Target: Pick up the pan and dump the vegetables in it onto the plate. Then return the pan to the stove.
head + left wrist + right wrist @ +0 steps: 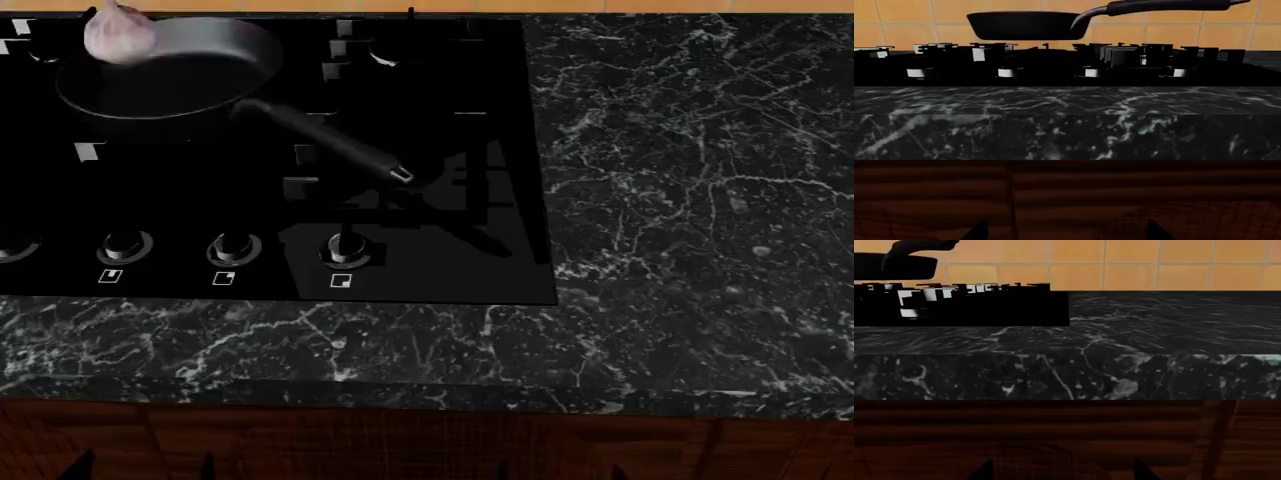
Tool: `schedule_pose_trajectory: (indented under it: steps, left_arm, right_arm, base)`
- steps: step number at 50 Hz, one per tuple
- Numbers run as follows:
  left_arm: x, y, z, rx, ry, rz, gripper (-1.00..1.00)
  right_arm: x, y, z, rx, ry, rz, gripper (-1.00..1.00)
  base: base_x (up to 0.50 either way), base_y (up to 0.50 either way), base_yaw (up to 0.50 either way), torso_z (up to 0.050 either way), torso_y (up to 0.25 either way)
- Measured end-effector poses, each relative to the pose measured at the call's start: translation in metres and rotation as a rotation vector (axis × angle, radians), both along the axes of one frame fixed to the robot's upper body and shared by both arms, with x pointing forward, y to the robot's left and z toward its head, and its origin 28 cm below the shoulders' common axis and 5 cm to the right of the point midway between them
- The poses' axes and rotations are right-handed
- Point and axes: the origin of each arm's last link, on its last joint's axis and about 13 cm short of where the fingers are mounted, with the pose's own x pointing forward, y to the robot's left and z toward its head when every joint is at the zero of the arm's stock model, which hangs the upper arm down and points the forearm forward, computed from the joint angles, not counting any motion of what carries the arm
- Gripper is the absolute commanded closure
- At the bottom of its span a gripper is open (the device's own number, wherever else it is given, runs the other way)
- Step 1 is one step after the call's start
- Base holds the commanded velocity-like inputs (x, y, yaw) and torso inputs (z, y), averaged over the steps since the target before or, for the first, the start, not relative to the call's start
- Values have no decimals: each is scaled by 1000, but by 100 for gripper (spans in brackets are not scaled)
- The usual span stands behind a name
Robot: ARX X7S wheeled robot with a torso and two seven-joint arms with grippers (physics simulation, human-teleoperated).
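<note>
The black pan (160,85) sits on the back left of the stove (414,215), its long handle (334,145) pointing toward the front right. The garlic bulb (120,35) lies inside the pan at its far rim. The left wrist view shows the pan (1024,25) side-on above the stove's knobs (1006,72). The plate is out of view. My left gripper (1067,232) and right gripper (1062,472) are open and empty. They hang low in front of the cabinet, below the counter's edge and well short of the pan.
A black marble counter (694,200) surrounds the stove and spreads to the right. Its thick front edge (1067,135) stands above a dark wooden cabinet front (1067,190). An orange tiled wall (1121,265) runs behind.
</note>
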Motion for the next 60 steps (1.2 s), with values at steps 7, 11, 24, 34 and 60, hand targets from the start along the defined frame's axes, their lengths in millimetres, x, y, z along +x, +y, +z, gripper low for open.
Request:
schedule_pose_trajectory:
  steps: [7,11,24,34,60]
  left_arm:
    - [-2,1,0,-5,3,6,-100]
    - [-3,1,0,-8,6,2,-100]
    - [-8,3,8,31,-19,-8,-100]
    - [-15,7,37,82,-56,-43,-100]
    - [-14,27,126,222,-154,-79,-100]
  right_arm:
    - [-2,-1,-1,-3,9,-11,-100]
    - [-2,0,-2,-12,8,-7,-100]
    - [-4,2,2,-22,7,12,-100]
    - [-5,-4,19,-42,7,29,-100]
    - [2,-41,112,-183,-69,51,-100]
  base:
    - [0,0,0,0,0]
    - [0,0,0,0,0]
    - [0,0,0,27,23]
    - [0,0,0,50,60]
    - [0,0,0,50,62]
